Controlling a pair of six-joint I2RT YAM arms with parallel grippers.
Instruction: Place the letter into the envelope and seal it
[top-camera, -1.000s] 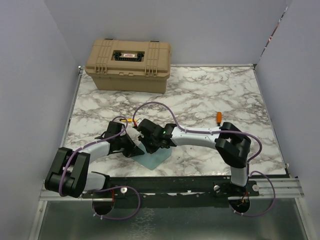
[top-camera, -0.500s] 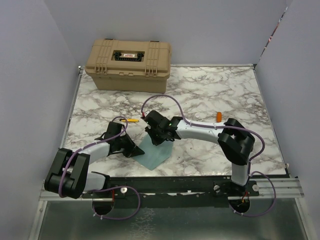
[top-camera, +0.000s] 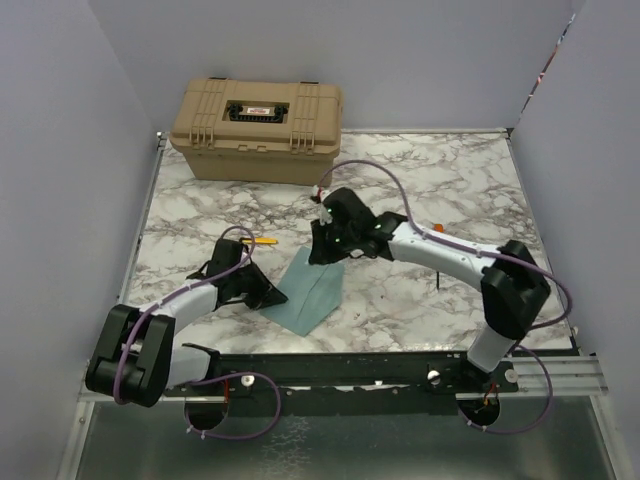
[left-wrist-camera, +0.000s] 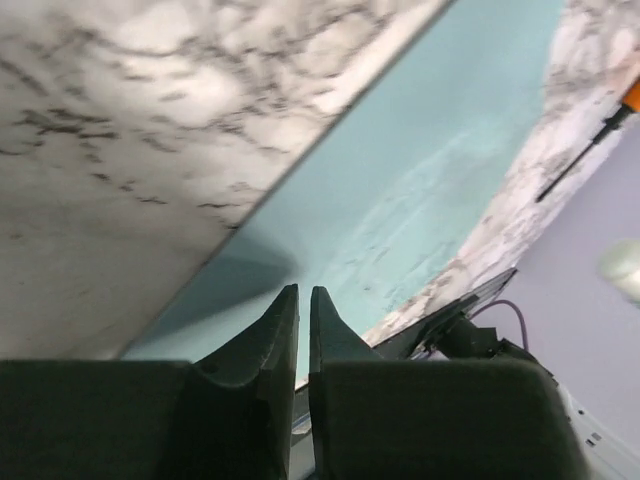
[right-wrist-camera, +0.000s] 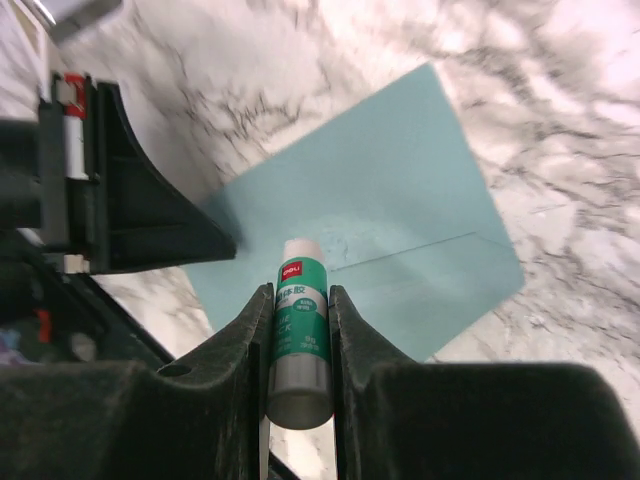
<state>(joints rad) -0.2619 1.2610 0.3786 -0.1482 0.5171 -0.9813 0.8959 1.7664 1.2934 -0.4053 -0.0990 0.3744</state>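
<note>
- The right gripper (right-wrist-camera: 300, 292) holds a green-and-white glue stick (right-wrist-camera: 298, 345) between narrow jaws, white end pointing down. It hangs above the far end of the envelope (right-wrist-camera: 375, 195).
- The left gripper (left-wrist-camera: 303, 292) has its jaws all but together, with nothing between them. Its tips sit at the envelope's near-left edge, and they seem to have lifted just off the paper.
- The teal envelope lies flat just in front of the arm bases, between the two grippers. A faint fold line crosses it in the right wrist view, and I cannot tell whether the flap is open or folded.
- The letter shows in no view. I judge that it is already inside, so the step in hand is putting the glue stick down after gluing the flap.
- Carry the stick away to the right and set it down on the table.
- The tan case (top-camera: 258, 128) and the orange-handled screwdriver (left-wrist-camera: 612, 112) lie well clear.
</note>
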